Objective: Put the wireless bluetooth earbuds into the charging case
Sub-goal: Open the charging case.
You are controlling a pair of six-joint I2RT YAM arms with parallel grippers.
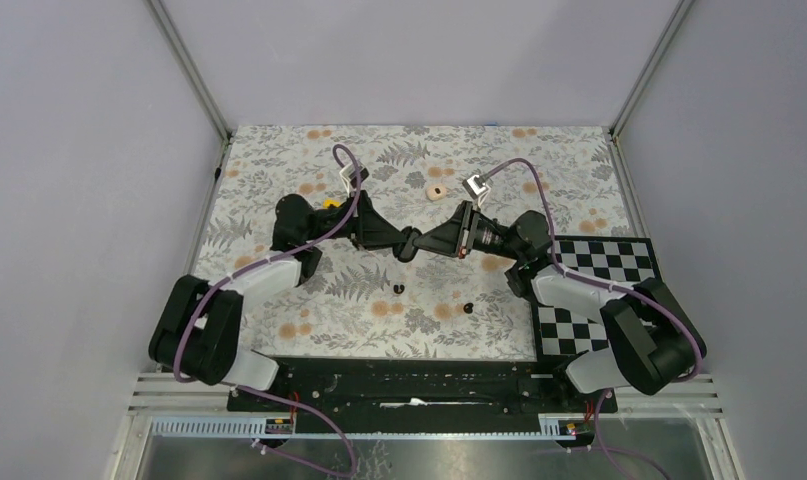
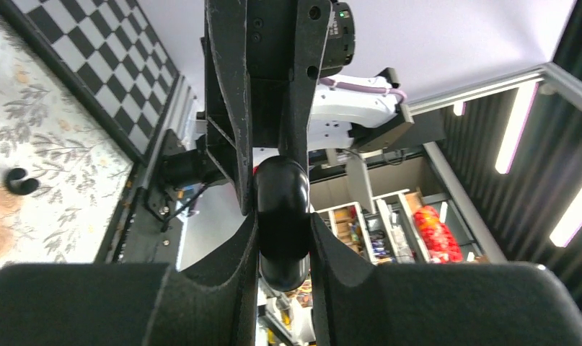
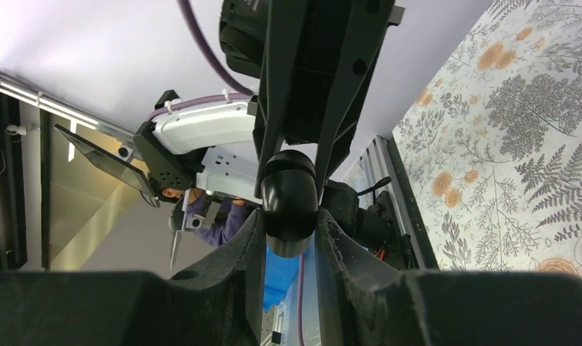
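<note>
Midair — case (image 2: 280, 209) betw. both end effectors (image 1: 409, 245) (image 1: 431, 241)

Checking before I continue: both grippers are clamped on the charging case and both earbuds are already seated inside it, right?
Not the earbuds. The left gripper and right gripper do clamp the charging case, but the two earbuds lie on the table, outside it; the top view shows this.

charging case (image 2: 281, 216) sides hidden by fingers (image 2: 360, 281)
</note>
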